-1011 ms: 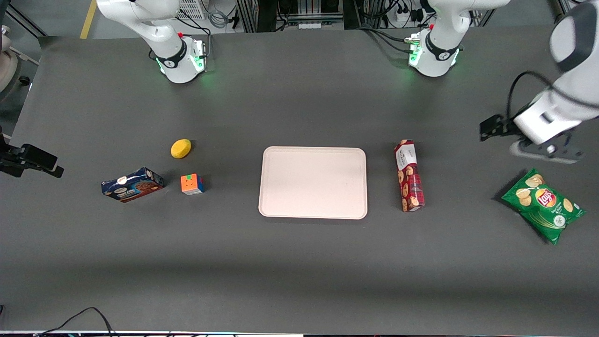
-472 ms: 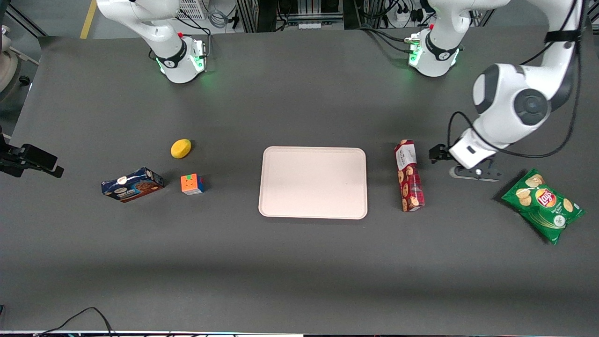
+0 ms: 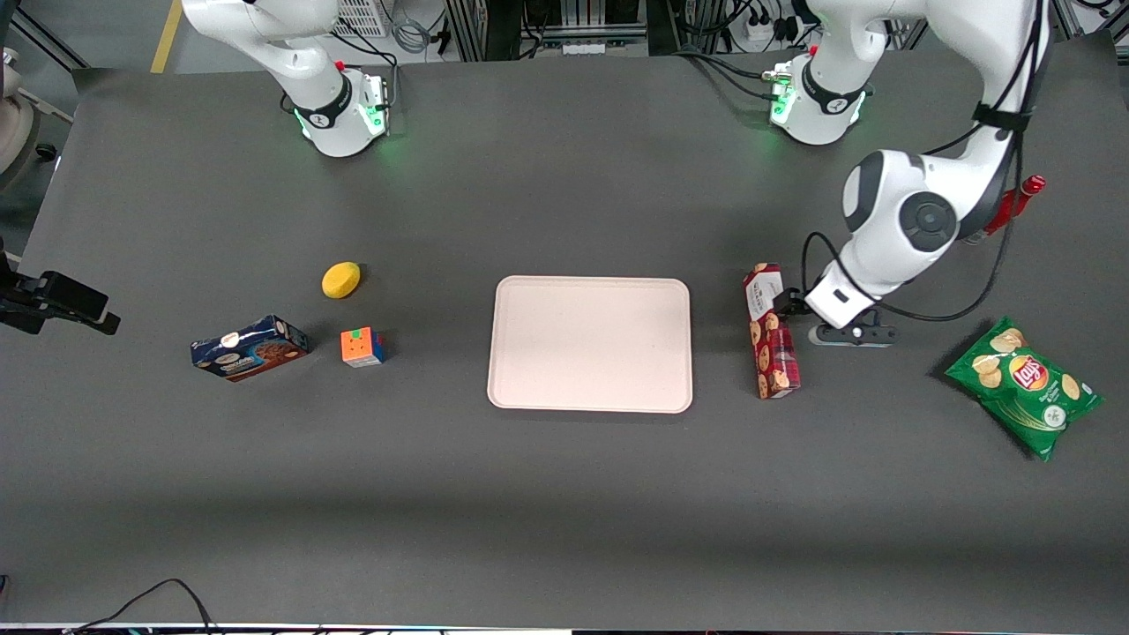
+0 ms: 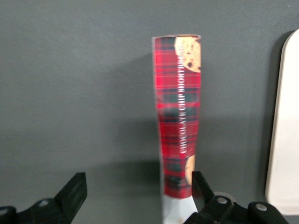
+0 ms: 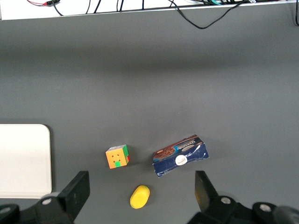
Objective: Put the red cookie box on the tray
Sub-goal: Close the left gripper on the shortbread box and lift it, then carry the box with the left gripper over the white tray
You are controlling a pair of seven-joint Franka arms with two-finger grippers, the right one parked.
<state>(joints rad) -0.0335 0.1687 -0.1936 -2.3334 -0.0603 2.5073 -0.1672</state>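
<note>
Nearest the front camera lies the chip bag [image 3: 1023,386], toward the working arm's end of the desk [image 3: 564,511]. A little farther off is the red box [image 3: 771,331], flat on the desk just beside the tray [image 3: 589,344] but apart from it, its white-label end pointing away from the camera. The tray carries nothing. Toward the parked arm's end lie a blue box [image 3: 250,347], a cube [image 3: 362,347] and, farther off, a lemon [image 3: 340,280].

The step in hand looks like the approach for the grasp: the end effector [image 3: 798,304] hangs just beside the red box's label end, on the side away from the tray. In the wrist view the end effector [image 4: 138,196] is spread wide, holding nothing; one finger [image 4: 203,186] is close against the box's long side, though contact cannot be judged, and the other stands well apart over bare desk. By my reading, the next move calls for centring the fingers across the box's narrow width, descending and closing. Farthest off stands a red bottle [image 3: 1014,198], partly hidden by the arm.
</note>
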